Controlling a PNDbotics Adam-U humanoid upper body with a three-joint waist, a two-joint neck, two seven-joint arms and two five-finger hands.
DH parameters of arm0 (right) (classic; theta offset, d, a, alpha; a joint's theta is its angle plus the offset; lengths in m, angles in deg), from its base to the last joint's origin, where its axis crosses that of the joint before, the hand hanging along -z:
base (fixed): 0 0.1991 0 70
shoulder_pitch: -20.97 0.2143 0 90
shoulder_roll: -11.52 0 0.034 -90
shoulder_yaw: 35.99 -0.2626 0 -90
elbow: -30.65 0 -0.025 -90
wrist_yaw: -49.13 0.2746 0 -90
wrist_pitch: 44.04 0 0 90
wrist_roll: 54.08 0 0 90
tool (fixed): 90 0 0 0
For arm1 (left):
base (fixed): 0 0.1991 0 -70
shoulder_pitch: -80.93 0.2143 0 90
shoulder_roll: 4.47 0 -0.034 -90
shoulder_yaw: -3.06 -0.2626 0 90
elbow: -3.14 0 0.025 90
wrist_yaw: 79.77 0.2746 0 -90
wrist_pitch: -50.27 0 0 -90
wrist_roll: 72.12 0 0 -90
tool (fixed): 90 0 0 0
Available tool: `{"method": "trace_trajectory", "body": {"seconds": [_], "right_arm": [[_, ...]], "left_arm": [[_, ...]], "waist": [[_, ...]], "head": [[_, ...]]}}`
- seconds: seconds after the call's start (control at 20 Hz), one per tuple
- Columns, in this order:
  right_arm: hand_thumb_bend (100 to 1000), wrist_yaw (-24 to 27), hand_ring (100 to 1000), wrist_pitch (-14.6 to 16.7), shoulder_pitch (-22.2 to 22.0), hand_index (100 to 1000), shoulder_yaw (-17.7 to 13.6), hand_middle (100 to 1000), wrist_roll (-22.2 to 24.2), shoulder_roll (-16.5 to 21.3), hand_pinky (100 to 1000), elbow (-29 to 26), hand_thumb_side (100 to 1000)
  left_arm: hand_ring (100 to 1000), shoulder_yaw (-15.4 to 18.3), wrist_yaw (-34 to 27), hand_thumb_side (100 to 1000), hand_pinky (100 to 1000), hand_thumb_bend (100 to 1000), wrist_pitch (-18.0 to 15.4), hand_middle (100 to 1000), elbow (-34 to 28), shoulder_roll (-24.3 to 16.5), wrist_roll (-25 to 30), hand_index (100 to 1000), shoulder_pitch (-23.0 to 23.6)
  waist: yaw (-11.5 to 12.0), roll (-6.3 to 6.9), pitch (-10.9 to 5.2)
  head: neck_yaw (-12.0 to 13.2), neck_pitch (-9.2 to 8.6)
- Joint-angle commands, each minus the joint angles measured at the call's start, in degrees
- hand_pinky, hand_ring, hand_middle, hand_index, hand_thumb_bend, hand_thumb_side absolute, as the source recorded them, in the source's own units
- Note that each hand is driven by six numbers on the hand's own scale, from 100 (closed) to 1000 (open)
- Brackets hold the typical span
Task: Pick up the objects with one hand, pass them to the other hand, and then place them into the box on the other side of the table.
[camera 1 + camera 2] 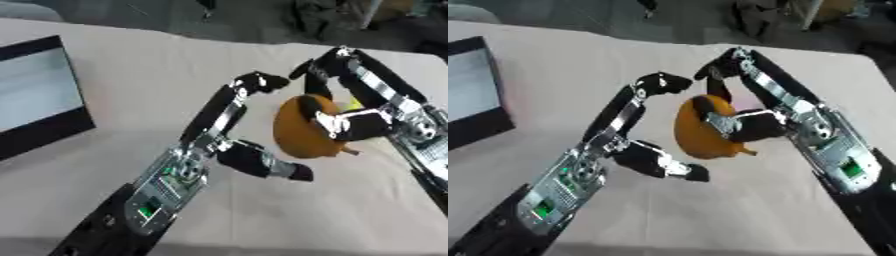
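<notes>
**Hand-to-hand transfer of an orange object, at mid-task**

The right robot hand (354, 125) holds an orange rounded object (302, 131) above the bench (149, 80), its fingers and thumb curled round the object's right side. The pick-up stage therefore appears complete. The left robot hand (241, 150) is spread wide just beside the object on its left: the long fingers (258, 82) arch over towards the object's upper edge and the thumb (289, 171) reaches below it, so that the object lies in the opening between them. Whether the left fingertips already touch the object cannot be told from either view; they are at most very near. The hand-over is judged to be under way but not finished, since the left robot hand has not closed and the right has not let go.

A black-rimmed box (39, 100) with a pale interior lies at the left edge of the bench, well apart from both hands. Nothing can be made out inside the part of it that shows. Remaining steps, as judged from this arrangement: closure of the left robot hand on the object, release by the right, carriage towards the left edge, and placement in the box. A small yellow-green patch (354, 105) shows behind the right robot hand; its nature cannot be determined.
</notes>
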Motion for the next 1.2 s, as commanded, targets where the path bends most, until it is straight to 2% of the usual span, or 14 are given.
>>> {"method": "trace_trajectory", "body": {"seconds": [0.05, 0.3, 0.65, 0.8, 0.95, 1.0, 1.05, 1.1, 1.15, 1.2], "right_arm": [[100, -0.2, 369, -0.1, 0.4, 332, -0.5, 195, -0.1, 0.8, 700, -1.2, 399], [100, -0.1, 370, -0.5, 0.4, 331, -0.6, 194, -0.1, 0.7, 700, -1.2, 400], [100, 0.0, 370, -0.6, 0.3, 330, -0.5, 192, 0.2, 0.6, 699, -1.2, 396], [100, 0.0, 370, -0.7, 0.2, 329, -0.6, 192, 0.3, 0.4, 699, -1.2, 396], [100, -0.1, 370, -0.7, 0.2, 328, -0.7, 191, 0.5, 0.3, 698, -1.2, 394], [100, -0.1, 370, -0.8, 0.2, 328, -0.7, 191, 0.6, 0.3, 698, -1.2, 393], [100, -0.1, 370, -0.9, 0.3, 328, -0.6, 190, 0.7, 0.3, 698, -1.2, 392], [100, -0.1, 370, -1.0, 0.3, 328, -0.6, 190, 0.8, 0.2, 697, -1.2, 391], [100, -0.1, 370, -1.1, 0.3, 328, -0.6, 190, 0.9, 0.1, 697, -1.2, 374], [100, -0.2, 370, -1.1, 0.4, 328, -0.6, 190, 0.9, 0.1, 698, -1.2, 390]], "left_arm": [[743, -0.2, 0.4, 327, 862, 961, -1.0, 656, -0.7, 0.7, 2.0, 739, -1.0], [678, -0.4, -0.1, 324, 841, 877, -1.2, 590, -1.1, 0.8, 3.2, 676, -1.0], [673, -0.2, -1.7, 338, 841, 835, -0.1, 578, -1.6, 0.8, 2.6, 663, -1.2], [664, -0.2, -2.0, 341, 839, 777, 0.4, 568, -1.9, 0.8, 2.1, 653, -1.2], [645, -0.2, -2.4, 359, 837, 591, 0.9, 549, -2.1, 0.8, 1.3, 631, -1.2], [632, -0.1, -2.7, 333, 834, 491, 1.0, 536, -2.2, 0.8, 0.9, 617, -1.2], [607, -0.1, -2.9, 240, 827, 352, 1.1, 510, -2.2, 0.8, 0.5, 585, -1.2], [591, -0.1, -3.2, 172, 821, 289, 1.2, 494, -2.3, 0.8, 0.1, 565, -1.2], [545, -0.1, -3.5, 100, 803, 172, 1.3, 448, -2.3, 0.8, -0.3, 512, -1.2], [531, -0.1, -3.8, 100, 797, 166, 1.4, 431, -2.4, 0.8, -0.7, 495, -1.2]], "waist": [[-0.1, 0.22, -0.64], [-0.3, 0.32, -0.61], [-0.5, 0.34, -0.65], [-0.5, 0.33, -0.65], [-0.6, 0.32, -0.64], [-0.6, 0.32, -0.64], [-0.7, 0.29, -0.64], [-0.7, 0.26, -0.64], [-0.7, 0.24, -0.64], [-0.7, 0.22, -0.64]], "head": [[0.0, -0.12], [-0.2, -0.12], [-0.3, -0.12], [-0.2, -0.12], [-0.2, -0.12], [-0.2, -0.12], [-0.2, -0.12], [-0.2, -0.12], [-0.2, -0.12], [-0.2, -0.12]]}}
